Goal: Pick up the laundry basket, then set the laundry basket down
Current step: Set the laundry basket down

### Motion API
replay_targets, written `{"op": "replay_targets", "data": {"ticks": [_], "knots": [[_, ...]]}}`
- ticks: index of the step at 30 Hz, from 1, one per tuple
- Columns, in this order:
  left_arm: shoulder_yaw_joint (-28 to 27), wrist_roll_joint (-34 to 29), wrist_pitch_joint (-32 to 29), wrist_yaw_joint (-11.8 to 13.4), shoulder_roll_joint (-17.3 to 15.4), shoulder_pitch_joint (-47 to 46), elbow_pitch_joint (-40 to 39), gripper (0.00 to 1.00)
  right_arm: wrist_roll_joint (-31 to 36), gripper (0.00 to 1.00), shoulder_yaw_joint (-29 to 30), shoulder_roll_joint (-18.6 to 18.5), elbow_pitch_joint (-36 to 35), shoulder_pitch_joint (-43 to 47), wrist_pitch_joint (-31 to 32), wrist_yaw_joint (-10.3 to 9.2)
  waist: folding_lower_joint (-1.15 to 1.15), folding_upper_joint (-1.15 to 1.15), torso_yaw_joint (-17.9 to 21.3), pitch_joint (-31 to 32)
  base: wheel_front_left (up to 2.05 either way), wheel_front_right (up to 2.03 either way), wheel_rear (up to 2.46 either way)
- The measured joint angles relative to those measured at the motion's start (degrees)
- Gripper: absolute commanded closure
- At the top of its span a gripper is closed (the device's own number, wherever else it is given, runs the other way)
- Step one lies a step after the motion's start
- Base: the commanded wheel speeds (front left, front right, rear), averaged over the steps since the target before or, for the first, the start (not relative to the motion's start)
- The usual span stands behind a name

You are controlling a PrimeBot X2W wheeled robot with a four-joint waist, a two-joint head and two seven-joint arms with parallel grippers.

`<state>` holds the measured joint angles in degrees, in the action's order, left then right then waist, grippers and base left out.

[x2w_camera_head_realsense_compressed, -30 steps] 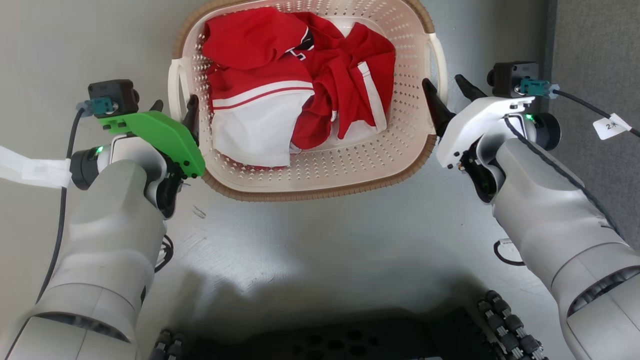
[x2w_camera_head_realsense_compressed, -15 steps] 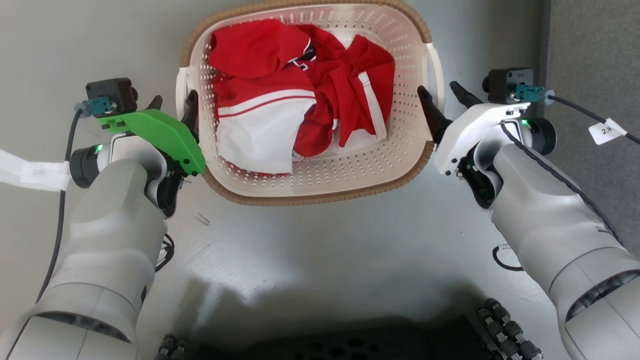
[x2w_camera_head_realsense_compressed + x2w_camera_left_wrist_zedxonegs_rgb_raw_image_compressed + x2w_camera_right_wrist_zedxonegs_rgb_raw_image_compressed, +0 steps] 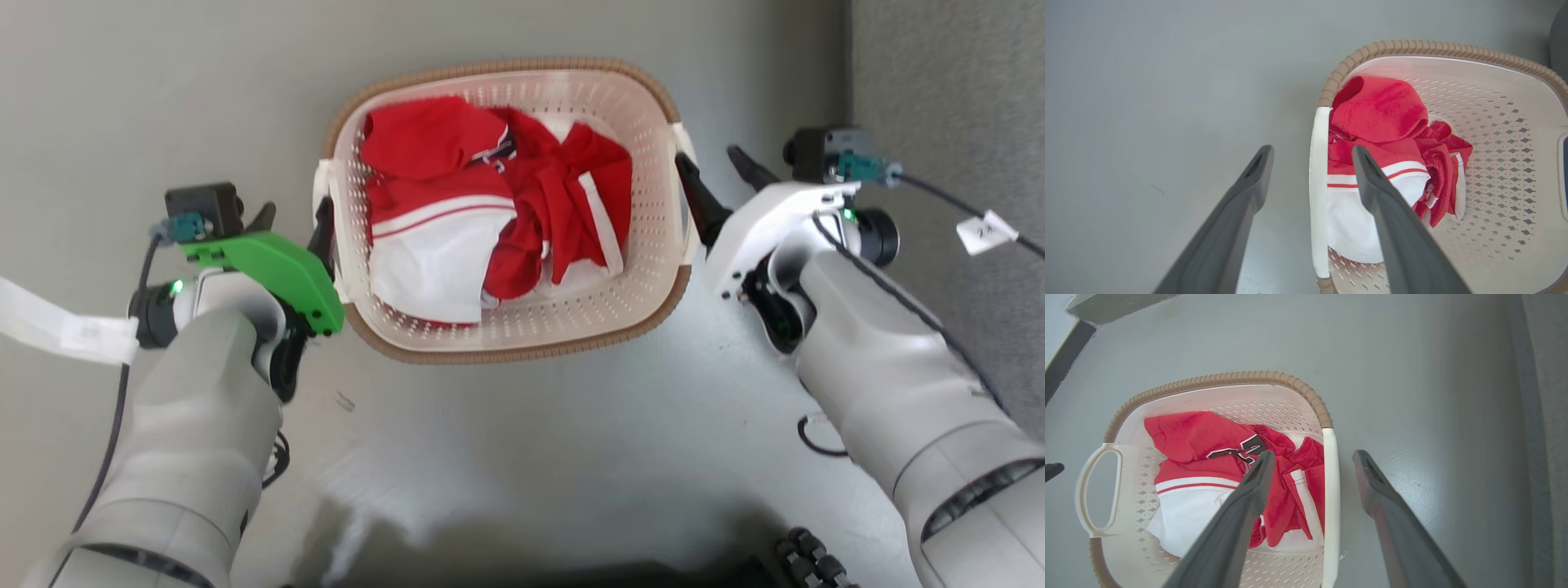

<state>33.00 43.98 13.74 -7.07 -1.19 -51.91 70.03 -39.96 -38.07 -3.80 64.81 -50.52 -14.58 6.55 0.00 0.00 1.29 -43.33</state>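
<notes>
Below, laundry basket (image 3: pixel 506 353) on grey floor (image 3: pixel 531 457), darker strip (image 3: pixel 947 82) near right end effector (image 3: pixel 704 157).

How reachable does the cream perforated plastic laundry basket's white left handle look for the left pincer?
Probably yes: the left pincer stands open with its fingers either side of the white left handle, nothing between them.

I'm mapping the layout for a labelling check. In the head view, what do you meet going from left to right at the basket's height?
White strip on the left arm's cable → left pincer → laundry basket → right pincer → white cable tag.
</notes>
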Motion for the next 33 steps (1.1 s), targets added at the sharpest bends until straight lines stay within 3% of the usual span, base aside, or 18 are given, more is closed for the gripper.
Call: {"op": "replay_targets", "data": {"ticks": [15, 33], "knots": [[0.21, -2.89, 0.52, 0.33, -0.16, 5.08, -3.27, 0.00, 0.73, 0.00, 3.18, -1.47, -4.04, 6.83, 0.00, -0.11, 0.00, 0.00, -0.08, 10.38, 0.00, 0.00, 0.00], [-5.54, -8.68, 0.54, 5.87, -4.21, 10.34, -20.67, 0.00, 5.72, 0.00, 8.65, -3.45, -16.38, 12.66, 0.00, -4.88, 0.00, 0.00, 0.23, 22.42, 0.00, 0.00, 0.00]]}}
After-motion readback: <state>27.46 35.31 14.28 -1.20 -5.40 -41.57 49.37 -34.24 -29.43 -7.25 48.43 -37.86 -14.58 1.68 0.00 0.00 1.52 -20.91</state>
